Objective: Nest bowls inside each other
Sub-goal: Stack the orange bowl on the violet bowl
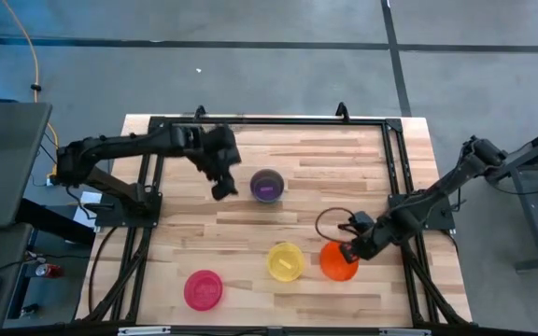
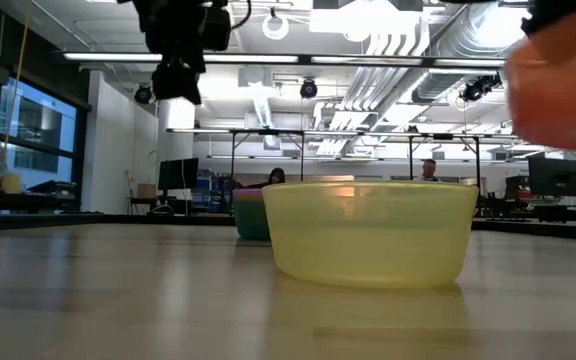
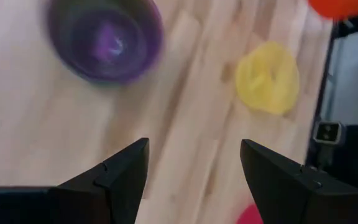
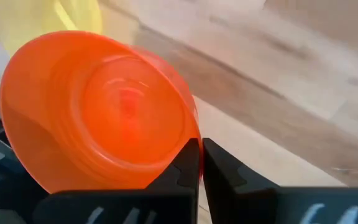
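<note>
**Inspector:** Report the right arm.

**Assistant:** The right gripper (image 1: 346, 250) sits at the near right of the table (image 1: 344, 159). Its fingers (image 4: 185, 167) are pinched together on the rim of the orange bowl (image 4: 98, 112). In the low view that bowl (image 2: 558, 80) sits high above the tabletop, so I judge it lifted. The rim pinch leaves the bowl's bottom free, which would suit lowering it into another bowl.

**Inspector:** Which bowl is nearest?

**Assistant:** The yellow bowl (image 1: 285, 261), just to the left of the orange one, standing upright on the table. The purple bowl is the likely receiver, though that is only a judgement.

**Inspector:** And the left arm?

**Assistant:** The left gripper (image 1: 222, 183) hangs above the table at centre left, just left of the purple bowl (image 1: 267, 185). Its fingers (image 3: 120, 177) stand wide apart and hold nothing. I judge it is moving, clear of the right arm's work.

**Inspector:** Condition of the bowls?

**Assistant:** All are small, round, smooth plastic, of like size. The yellow one is translucent, with a flat base and slightly flared wall. The purple bowl appears to hold another bowl; the low view shows a green wall under a purple rim (image 2: 250, 215) behind the yellow bowl. How many are stacked there I cannot tell. The pink bowl (image 1: 203, 288) stands alone at the near left, well apart from the others.
</note>
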Controlling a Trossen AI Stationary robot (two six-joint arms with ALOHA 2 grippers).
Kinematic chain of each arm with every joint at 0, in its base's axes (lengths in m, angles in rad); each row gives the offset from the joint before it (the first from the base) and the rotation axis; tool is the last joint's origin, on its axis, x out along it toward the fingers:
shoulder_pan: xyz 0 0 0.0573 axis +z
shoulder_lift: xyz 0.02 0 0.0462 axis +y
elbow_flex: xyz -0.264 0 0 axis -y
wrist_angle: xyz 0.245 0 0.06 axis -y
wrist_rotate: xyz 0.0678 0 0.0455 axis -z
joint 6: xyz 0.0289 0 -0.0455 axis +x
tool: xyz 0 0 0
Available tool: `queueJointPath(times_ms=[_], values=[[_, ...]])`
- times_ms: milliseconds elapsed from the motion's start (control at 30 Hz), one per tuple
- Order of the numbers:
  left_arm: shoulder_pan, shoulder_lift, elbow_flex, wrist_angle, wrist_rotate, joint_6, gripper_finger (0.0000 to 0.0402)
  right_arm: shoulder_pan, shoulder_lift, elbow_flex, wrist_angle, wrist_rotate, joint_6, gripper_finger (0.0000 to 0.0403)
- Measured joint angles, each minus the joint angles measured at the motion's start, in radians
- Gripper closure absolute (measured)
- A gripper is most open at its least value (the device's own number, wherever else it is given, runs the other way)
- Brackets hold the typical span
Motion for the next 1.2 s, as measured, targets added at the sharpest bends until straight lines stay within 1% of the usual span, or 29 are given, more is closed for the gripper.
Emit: queueJointPath(times_ms=[133, 233, 300, 400, 600, 667, 767, 900, 967, 1133, 1200], values=[[-0.08, -0.004, -0.099, 0.187, 0.008, -0.134, 0.0164, -0.099, 0.001, 0.118, -0.151, 0.003, -0.123, 0.0402], [-0.129, 0.004, -0.16, 0.313, 0.009, -0.216, 0.017, -0.203, 0.001, 0.197, -0.235, 0.033, -0.231, 0.0403], [-0.155, 0.006, -0.198, 0.392, 0.009, -0.267, 0.0173, -0.283, 0.003, 0.241, -0.263, 0.055, -0.309, 0.0403], [-0.186, 0.006, -0.248, 0.492, -0.001, -0.336, 0.0173, -0.411, 0.004, 0.28, -0.277, 0.06, -0.437, 0.0403], [-0.255, 0.002, -0.357, 0.676, -0.052, -0.446, 0.0161, -0.65, 0.005, 0.295, -0.229, 0.046, -0.661, 0.0403], [-0.28, -0.004, -0.4, 0.739, -0.064, -0.476, 0.0157, -0.713, 0.016, 0.295, -0.201, 0.04, -0.72, 0.0403], [-0.319, -0.018, -0.468, 0.847, -0.076, -0.542, 0.0154, -0.79, 0.046, 0.295, -0.146, 0.001, -0.796, 0.0403], [-0.37, -0.037, -0.537, 0.998, -0.139, -0.64, 0.0155, -0.85, 0.127, 0.295, -0.061, -0.067, -0.863, 0.0403], [-0.389, -0.041, -0.55, 1.055, -0.176, -0.674, 0.0156, -0.864, 0.177, 0.295, -0.005, -0.1, -0.885, 0.0403], [-0.436, -0.041, -0.554, 1.064, -0.271, -0.719, 0.0154, -0.896, 0.297, 0.295, 0.129, -0.198, -0.91, 0.0403], [-0.459, -0.041, -0.554, 1.055, -0.306, -0.727, 0.0154, -0.907, 0.343, 0.308, 0.154, -0.226, -0.912, 0.0403]])
